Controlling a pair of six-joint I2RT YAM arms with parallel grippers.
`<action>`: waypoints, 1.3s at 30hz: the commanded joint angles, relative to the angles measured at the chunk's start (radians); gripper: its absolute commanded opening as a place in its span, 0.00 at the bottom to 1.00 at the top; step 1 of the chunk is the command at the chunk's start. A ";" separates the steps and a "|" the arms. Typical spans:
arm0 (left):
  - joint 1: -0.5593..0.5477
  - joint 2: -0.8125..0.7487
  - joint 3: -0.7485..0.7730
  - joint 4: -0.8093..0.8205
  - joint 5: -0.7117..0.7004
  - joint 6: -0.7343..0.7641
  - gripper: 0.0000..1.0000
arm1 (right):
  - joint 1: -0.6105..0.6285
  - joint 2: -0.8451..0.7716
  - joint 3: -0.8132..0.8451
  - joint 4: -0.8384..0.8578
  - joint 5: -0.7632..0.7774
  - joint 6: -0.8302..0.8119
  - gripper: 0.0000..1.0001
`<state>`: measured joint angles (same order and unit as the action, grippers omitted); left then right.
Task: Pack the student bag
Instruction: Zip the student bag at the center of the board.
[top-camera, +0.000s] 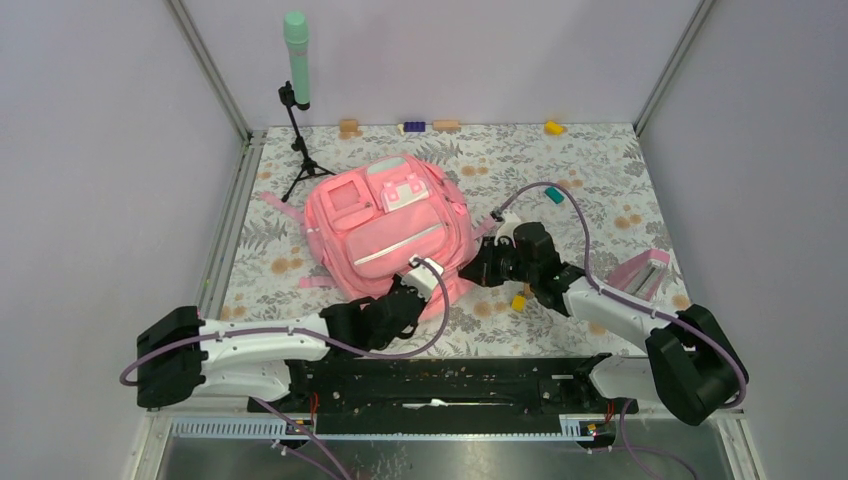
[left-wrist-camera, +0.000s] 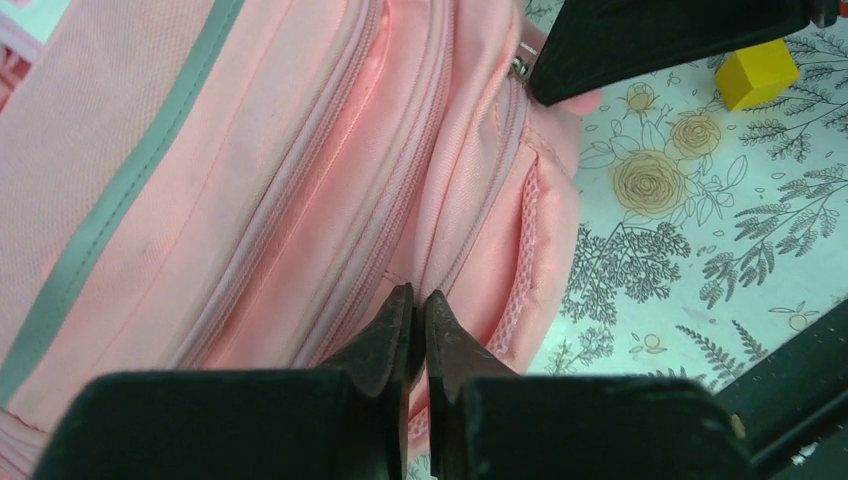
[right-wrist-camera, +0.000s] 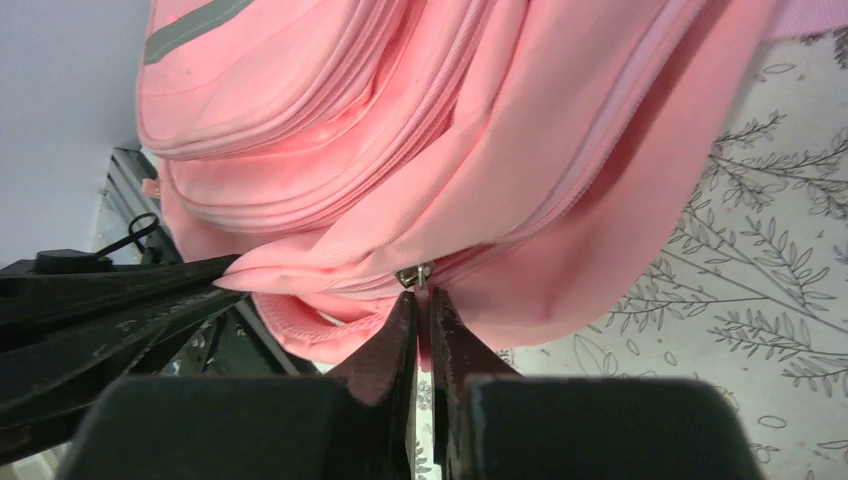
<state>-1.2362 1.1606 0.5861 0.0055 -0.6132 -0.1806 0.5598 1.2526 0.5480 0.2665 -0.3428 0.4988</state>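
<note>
The student bag (top-camera: 385, 235) lies flat in the middle of the tabletop (top-camera: 600, 170). The left tool (left-wrist-camera: 418, 312) is pinched together on its near edge, probably to steady the fabric, so the right tool (right-wrist-camera: 421, 308), clamped on the zipper pull (right-wrist-camera: 414, 274), can draw it open.

Top view looks down from behind; both wrist views sit close against the student bag (top-camera: 390, 235).

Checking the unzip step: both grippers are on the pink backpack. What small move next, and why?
Probably the right gripper should draw the zipper pull along its track: its jaws are shut on it, and the left gripper pinches the student bag nearby, bracing it.
</note>
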 joint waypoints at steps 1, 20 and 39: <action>-0.008 -0.111 -0.033 -0.160 -0.084 -0.100 0.00 | -0.084 0.015 0.055 0.020 0.161 -0.066 0.00; -0.007 -0.386 -0.027 -0.461 -0.067 -0.349 0.00 | -0.086 0.063 0.079 0.021 0.152 -0.111 0.00; 0.006 -0.566 0.041 -0.643 -0.082 -0.443 0.00 | -0.155 0.363 0.372 -0.110 0.167 -0.117 0.00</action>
<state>-1.2388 0.6151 0.5419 -0.6273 -0.6209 -0.5999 0.4644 1.5703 0.8265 0.1577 -0.2653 0.4110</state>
